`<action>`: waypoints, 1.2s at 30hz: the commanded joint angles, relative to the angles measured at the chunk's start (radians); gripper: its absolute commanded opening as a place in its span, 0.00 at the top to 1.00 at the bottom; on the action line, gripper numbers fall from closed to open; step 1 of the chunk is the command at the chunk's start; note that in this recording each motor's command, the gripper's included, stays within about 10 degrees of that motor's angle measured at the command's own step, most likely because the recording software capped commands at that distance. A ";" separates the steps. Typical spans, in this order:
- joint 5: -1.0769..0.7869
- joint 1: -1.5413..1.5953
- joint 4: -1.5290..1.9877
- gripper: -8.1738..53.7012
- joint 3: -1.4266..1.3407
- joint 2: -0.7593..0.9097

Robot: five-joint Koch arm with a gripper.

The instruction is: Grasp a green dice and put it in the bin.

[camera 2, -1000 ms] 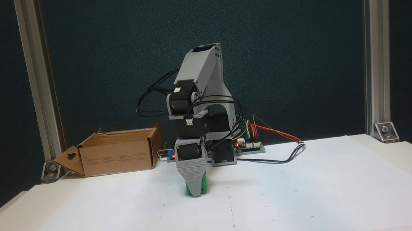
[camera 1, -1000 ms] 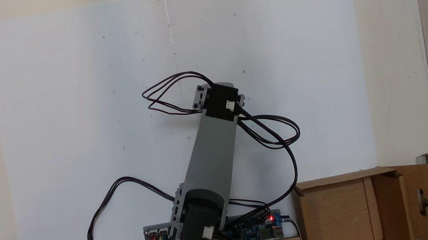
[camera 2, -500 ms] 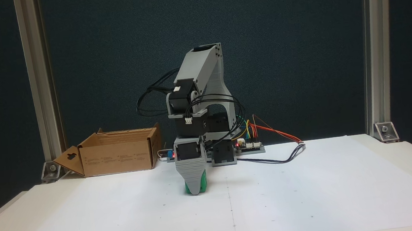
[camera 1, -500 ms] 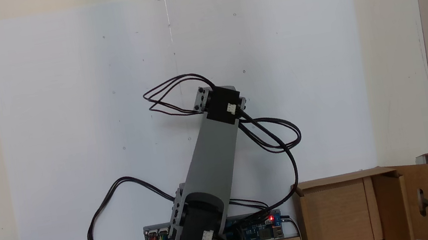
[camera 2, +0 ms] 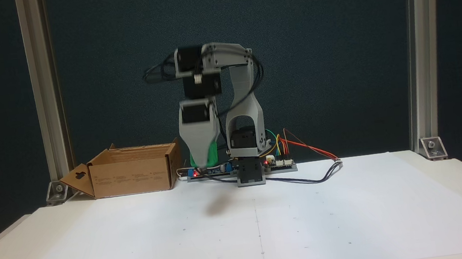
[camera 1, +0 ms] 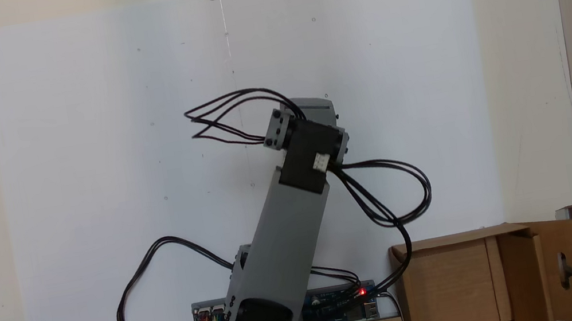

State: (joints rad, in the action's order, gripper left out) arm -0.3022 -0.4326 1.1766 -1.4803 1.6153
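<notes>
A small grey robot arm stands at the back of a table covered with a white paper sheet [camera 2: 140, 242]. In a fixed view from the front, the arm is raised, its gripper [camera 2: 203, 163] pointing straight down and hanging well above the paper, slightly blurred. The green dice [camera 2: 213, 155] sits at the gripper's lower end, clear of the table. Only slivers of bright green show past the edges of the broad grey jaw that faces the camera. The jaws lie one behind the other from this side, so the grip itself is hidden and it is not possible to tell how tightly they are closed; the dice is carried in the air with them. A soft shadow lies on the paper below.

The bin [camera 2: 132, 172], a brown cardboard box with its flaps open, rests on the table to the left of the gripper in this view, near but apart. One flap has a handle hole.

In a fixed view from above, the arm's grey link [camera 1: 286, 230] slants up and right, and the bin [camera 1: 447, 290] sits at the lower right. Black cables [camera 1: 385, 196] loop around the arm.
</notes>
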 commanded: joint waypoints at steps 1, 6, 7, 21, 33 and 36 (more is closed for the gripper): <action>0.049 -0.011 0.075 0.67 0.087 0.049; 0.043 -0.112 0.071 0.67 0.091 0.061; 0.035 -0.147 0.071 0.67 0.098 0.061; -0.176 -0.930 0.051 0.67 0.268 -0.063; -0.316 -1.422 -0.021 0.67 0.322 -0.376; -0.316 -1.422 -0.110 0.67 0.322 -0.405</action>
State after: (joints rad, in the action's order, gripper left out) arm -0.5415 -1.8515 1.1091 -1.2072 1.1904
